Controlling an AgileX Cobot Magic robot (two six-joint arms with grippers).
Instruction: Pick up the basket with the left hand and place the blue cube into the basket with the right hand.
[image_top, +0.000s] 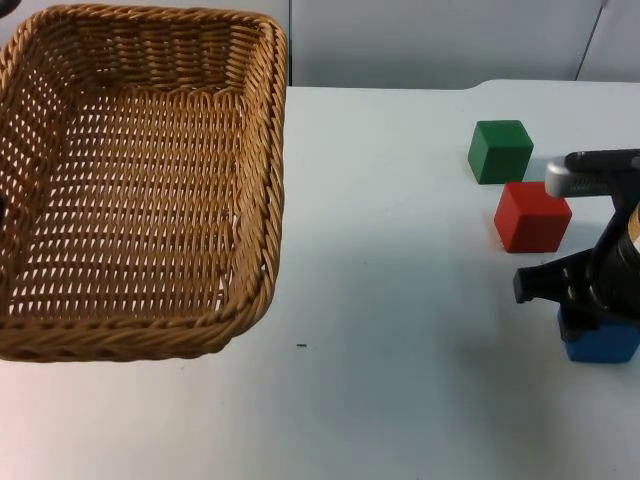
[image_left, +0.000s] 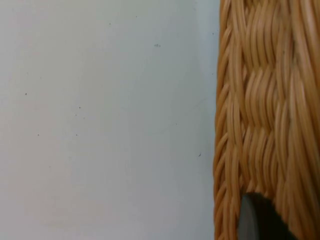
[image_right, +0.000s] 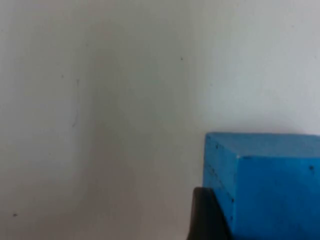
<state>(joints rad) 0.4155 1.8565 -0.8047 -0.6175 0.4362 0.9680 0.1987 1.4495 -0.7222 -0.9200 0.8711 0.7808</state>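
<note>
Right end effector (image_top: 597, 318) over blue cube (image_right: 265, 185), basket (image_top: 140, 190) lifted, weave (image_left: 265, 100) close-up

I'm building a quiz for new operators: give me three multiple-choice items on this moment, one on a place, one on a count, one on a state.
1. Where is the right gripper?
A. over the basket
B. down at the blue cube
C. beside the green cube

2. How many cubes are on the table?
A. two
B. three
C. four

3. What is inside the basket?
A. nothing
B. the red cube
C. the blue cube

Answers:
1 B: in the top view the right arm stands on the blue cube, and the right wrist view shows a black fingertip against that cube's side.
2 B: a green cube, a red cube and the blue one.
3 A: the basket's woven floor is bare. Its rim runs past a fingertip of the left gripper in the left wrist view.
</note>
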